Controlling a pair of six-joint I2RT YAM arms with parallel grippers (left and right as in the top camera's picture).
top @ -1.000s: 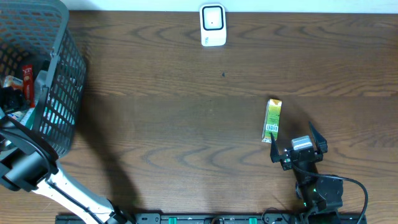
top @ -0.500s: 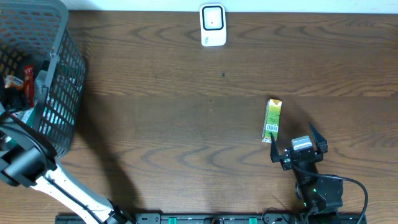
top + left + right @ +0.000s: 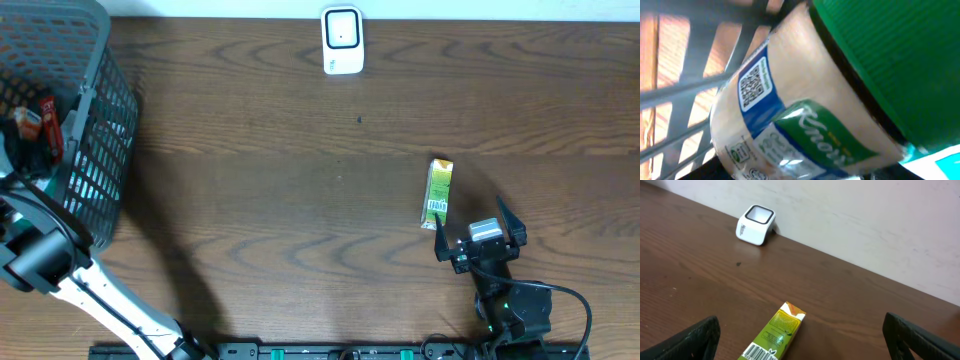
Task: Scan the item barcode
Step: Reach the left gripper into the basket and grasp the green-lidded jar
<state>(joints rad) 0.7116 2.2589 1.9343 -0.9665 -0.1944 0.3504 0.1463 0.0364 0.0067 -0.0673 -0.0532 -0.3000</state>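
A pale Knorr jar (image 3: 790, 115) with a green lid (image 3: 895, 60) fills the left wrist view, lying tilted against the basket's bars (image 3: 680, 90); a QR code faces the camera and the fingertips show at the bottom edge. My left arm (image 3: 35, 255) reaches into the grey wire basket (image 3: 100, 150); its gripper is hidden at the frame's edge. A green carton (image 3: 438, 192) lies on the table, its barcode end (image 3: 760, 354) toward my right gripper (image 3: 468, 212), which stands open just to the near right of it, touching nothing. The white scanner (image 3: 342, 40) sits at the far edge.
The basket holds several packets, one of them red (image 3: 48, 115). The wooden table (image 3: 300, 200) stretches between the basket, the scanner (image 3: 756, 225) and the carton. A pale wall (image 3: 880, 215) rises behind the table.
My left arm has shifted a little deeper into the basket, and the red packet beside it has moved. The right arm and the carton have stayed put.
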